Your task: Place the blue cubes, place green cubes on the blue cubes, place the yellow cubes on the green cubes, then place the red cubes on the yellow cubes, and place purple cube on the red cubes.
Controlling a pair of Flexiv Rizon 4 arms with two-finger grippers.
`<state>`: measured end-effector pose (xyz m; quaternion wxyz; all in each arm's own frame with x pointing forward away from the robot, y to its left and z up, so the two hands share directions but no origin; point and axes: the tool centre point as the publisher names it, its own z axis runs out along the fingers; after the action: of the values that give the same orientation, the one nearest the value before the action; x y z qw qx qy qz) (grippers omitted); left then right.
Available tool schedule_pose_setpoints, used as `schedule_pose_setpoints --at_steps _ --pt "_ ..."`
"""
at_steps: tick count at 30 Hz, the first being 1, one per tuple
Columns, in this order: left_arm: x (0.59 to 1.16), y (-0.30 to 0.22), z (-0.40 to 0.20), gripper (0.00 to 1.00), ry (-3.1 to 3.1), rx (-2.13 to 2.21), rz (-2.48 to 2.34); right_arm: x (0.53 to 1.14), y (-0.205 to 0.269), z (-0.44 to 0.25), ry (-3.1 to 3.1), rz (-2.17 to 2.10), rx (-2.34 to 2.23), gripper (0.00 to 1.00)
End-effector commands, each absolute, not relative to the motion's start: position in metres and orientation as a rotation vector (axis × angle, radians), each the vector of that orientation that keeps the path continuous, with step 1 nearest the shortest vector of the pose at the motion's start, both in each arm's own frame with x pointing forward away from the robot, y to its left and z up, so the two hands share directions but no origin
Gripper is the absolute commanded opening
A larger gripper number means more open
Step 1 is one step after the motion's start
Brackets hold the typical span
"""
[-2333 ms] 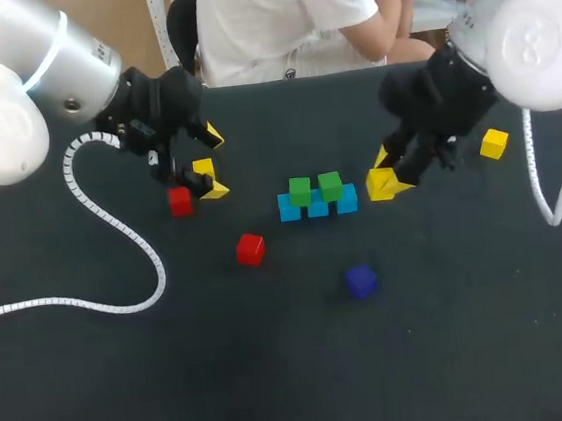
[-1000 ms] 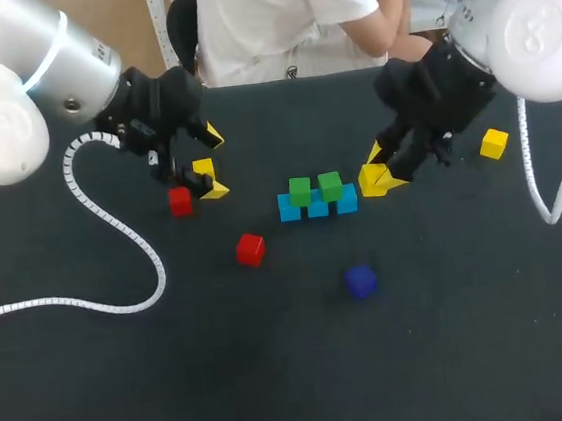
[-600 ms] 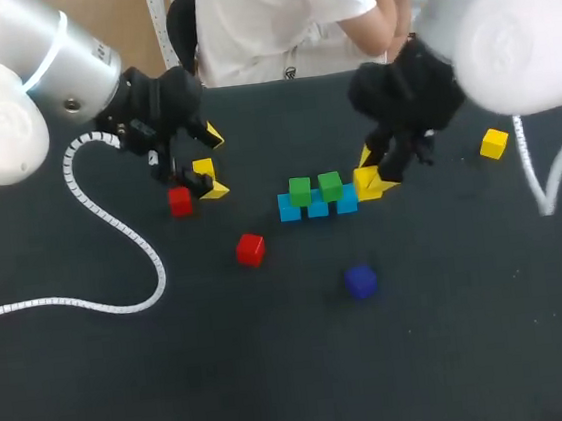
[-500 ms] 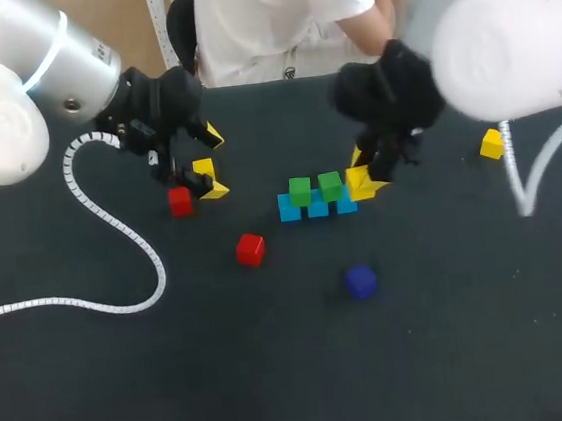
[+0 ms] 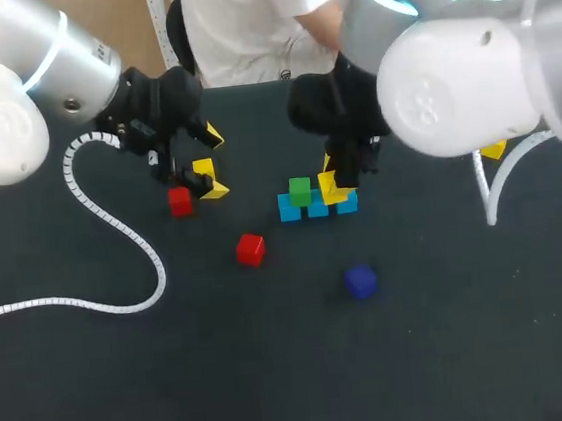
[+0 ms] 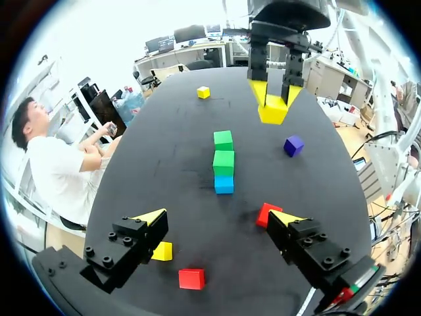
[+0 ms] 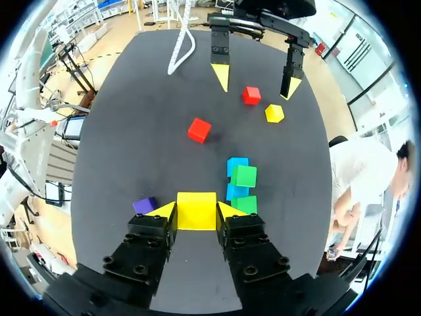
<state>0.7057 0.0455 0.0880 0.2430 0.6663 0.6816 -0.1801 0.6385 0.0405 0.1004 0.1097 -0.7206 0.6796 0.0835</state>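
Observation:
Blue cubes (image 5: 318, 207) form a short row mid-table, with two green cubes (image 7: 244, 176) on top of them. My right gripper (image 7: 197, 210) is shut on a yellow cube (image 5: 332, 186) and holds it above the row's right green cube (image 7: 246, 204), which the head view hides. My left gripper (image 5: 203, 162) is open over a second yellow cube (image 6: 162, 251), with a red cube (image 5: 181, 201) beside it. Another red cube (image 5: 251, 249) and the purple cube (image 5: 361, 281) lie nearer the front. A third yellow cube (image 6: 203, 92) sits far right.
The white cable (image 5: 111, 223) of my left arm loops across the table's left side. My right arm's big white body (image 5: 459, 81) hangs over the back right of the table and partly covers the far yellow cube.
My right arm has swung left with the yellow cube, from beside the blue row's right end to above the right green cube. The left arm has kept still.

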Motion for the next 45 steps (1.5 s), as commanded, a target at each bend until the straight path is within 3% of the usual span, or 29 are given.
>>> schedule_pose_setpoints --at_steps 1,45 --pt "0.706 0.046 0.088 1.0 1.86 1.822 -0.494 0.65 0.048 0.092 2.0 0.263 -2.129 0.0" --pt "0.706 0.046 0.088 1.0 1.86 1.822 -0.494 0.686 0.052 0.066 2.072 0.382 -2.031 0.0"
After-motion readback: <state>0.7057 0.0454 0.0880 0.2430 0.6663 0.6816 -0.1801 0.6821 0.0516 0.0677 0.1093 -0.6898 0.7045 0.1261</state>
